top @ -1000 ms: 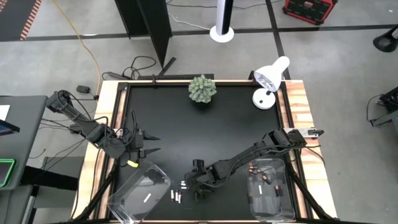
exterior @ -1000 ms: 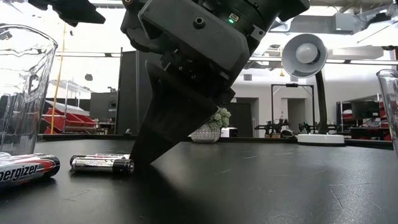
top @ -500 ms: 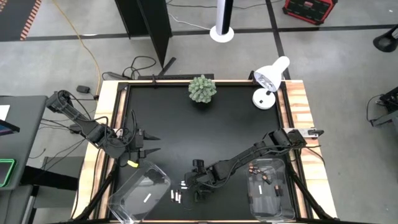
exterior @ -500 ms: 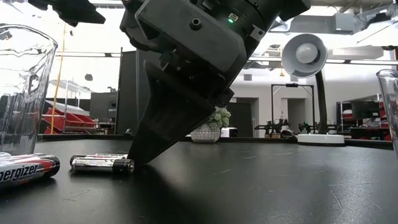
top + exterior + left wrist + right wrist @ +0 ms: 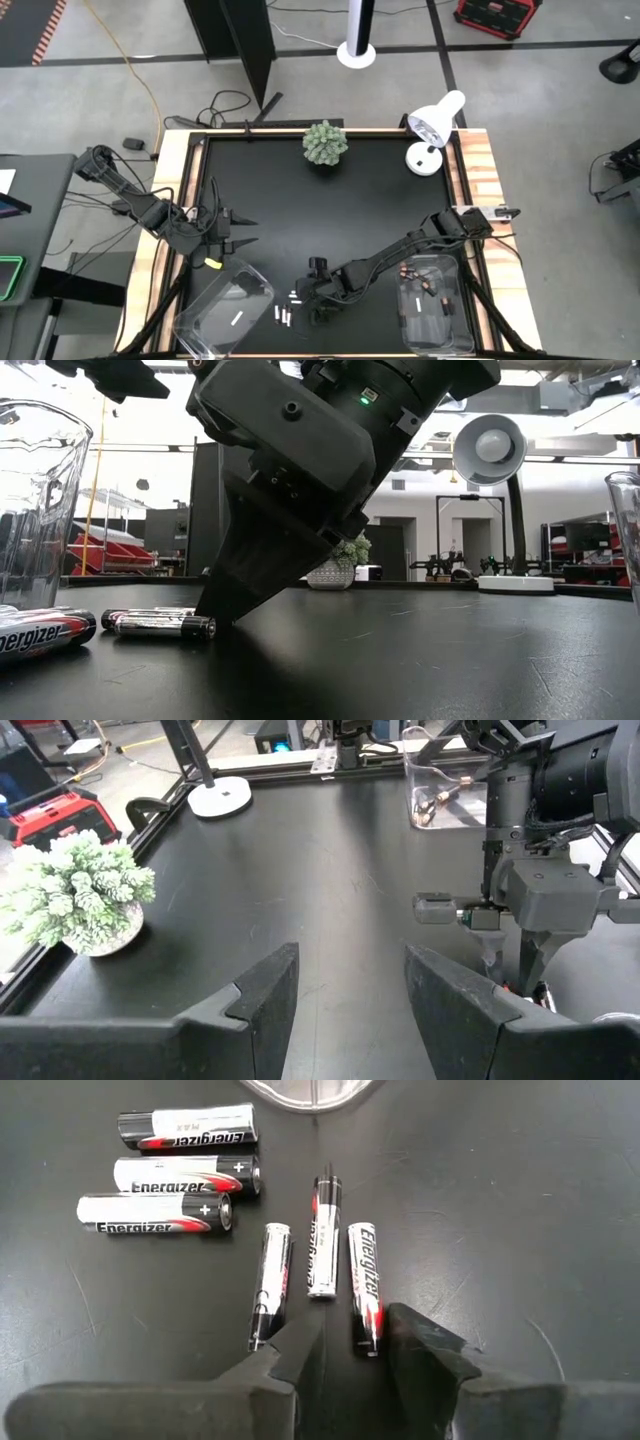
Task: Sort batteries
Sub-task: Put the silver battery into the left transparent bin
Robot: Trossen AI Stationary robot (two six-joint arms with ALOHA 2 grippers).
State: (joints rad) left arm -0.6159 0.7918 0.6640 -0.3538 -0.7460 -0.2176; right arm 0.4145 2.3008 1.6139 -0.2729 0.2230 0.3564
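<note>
Nearest, at the front edge of the black worktop (image 5: 330, 200), we find the right gripper (image 5: 350, 1342) lowered over a cluster of batteries (image 5: 322, 1235). Its fingers (image 5: 285, 1355) stand part-open with a narrow gap, tips at the worktop surface beside three slim batteries lying side by side — the end of the right-hand one sits between the fingers. Three thicker batteries (image 5: 170, 1212) lie stacked in a row beside the slim ones. From table height we see the same gripper's tip touching the worktop next to two of these cells (image 5: 160, 623).

Flanking the cluster, a clear bin (image 5: 225, 310) on the left side contains one white battery (image 5: 238, 319); a second clear bin (image 5: 435, 300) on the right side contains dark batteries with copper-coloured ends (image 5: 415, 275).

Further back, the left gripper (image 5: 240, 228) hovers over the worktop's left edge — its fingers (image 5: 265, 990) are spread apart and hold nothing.

Farthest, a small potted plant (image 5: 326, 143) and a white desk lamp (image 5: 435, 125) stand at the rear edge.
</note>
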